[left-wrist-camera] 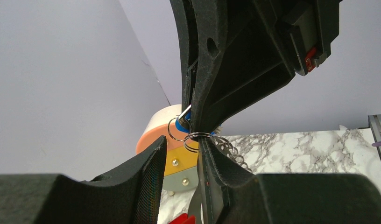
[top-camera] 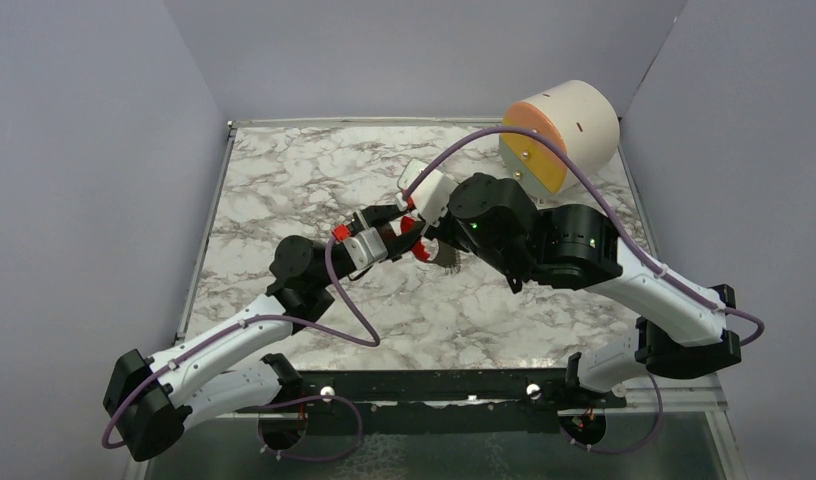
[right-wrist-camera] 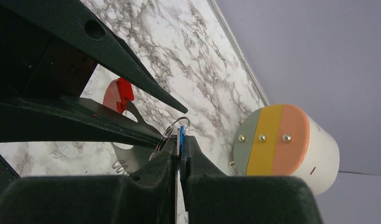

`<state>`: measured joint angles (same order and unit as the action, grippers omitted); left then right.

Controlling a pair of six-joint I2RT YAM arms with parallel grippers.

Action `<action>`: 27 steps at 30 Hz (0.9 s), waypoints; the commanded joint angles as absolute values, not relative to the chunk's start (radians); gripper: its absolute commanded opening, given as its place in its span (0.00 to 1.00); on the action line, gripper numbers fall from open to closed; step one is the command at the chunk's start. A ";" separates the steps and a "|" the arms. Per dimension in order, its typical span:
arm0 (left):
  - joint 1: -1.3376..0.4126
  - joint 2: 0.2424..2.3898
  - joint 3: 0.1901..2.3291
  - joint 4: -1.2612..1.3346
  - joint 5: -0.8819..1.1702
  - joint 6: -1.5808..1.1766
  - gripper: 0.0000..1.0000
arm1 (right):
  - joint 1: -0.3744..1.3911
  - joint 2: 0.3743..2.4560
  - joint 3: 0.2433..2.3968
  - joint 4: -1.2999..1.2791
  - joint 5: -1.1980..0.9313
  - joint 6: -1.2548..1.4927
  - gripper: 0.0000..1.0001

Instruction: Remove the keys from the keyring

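Observation:
My right gripper (right-wrist-camera: 180, 139) is shut on the blue-headed key (right-wrist-camera: 181, 135), with a thin silvery blade pinched beside it. Small steel split rings (left-wrist-camera: 198, 139) hang at that key. My left gripper (left-wrist-camera: 184, 142) meets it from the other side, jaws apart with nothing clamped between them. One split ring loops round its right fingertip (left-wrist-camera: 212, 158). A flat grey key (right-wrist-camera: 132, 144) lies against that finger. The red keyring (right-wrist-camera: 118, 93) shows just behind, and its edge sits low between my left jaws (left-wrist-camera: 184, 218). From above, both grippers meet mid-table over the silvery keys (top-camera: 446, 258).
A round white drawer unit (top-camera: 562, 130) with an orange, yellow and grey face stands at the back right of the marble table (top-camera: 284, 180). Purple cables (top-camera: 344, 300) trail along both arms. Lilac walls close in the table on three sides.

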<state>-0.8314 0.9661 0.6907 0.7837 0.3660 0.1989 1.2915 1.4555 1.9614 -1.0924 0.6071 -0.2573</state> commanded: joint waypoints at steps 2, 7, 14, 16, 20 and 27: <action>-0.834 0.982 0.699 0.780 0.329 0.182 0.34 | 1.315 1.435 1.963 -1.028 0.617 -0.264 0.01; -0.833 0.990 0.706 0.782 0.317 0.167 0.34 | 1.320 1.435 1.958 -1.018 0.619 -0.268 0.01; -0.832 1.025 0.729 0.806 0.367 0.103 0.34 | 1.325 1.414 1.936 -0.976 0.597 -0.280 0.01; -0.834 1.034 0.735 0.818 0.387 0.086 0.35 | 1.327 1.405 1.926 -0.961 0.591 -0.284 0.01; -0.833 1.041 0.742 0.834 0.432 0.057 0.35 | 1.327 1.396 1.916 -0.943 0.584 -0.291 0.01; -0.834 1.056 0.764 0.859 0.597 0.006 0.28 | 1.331 1.391 1.902 -0.913 0.571 -0.307 0.01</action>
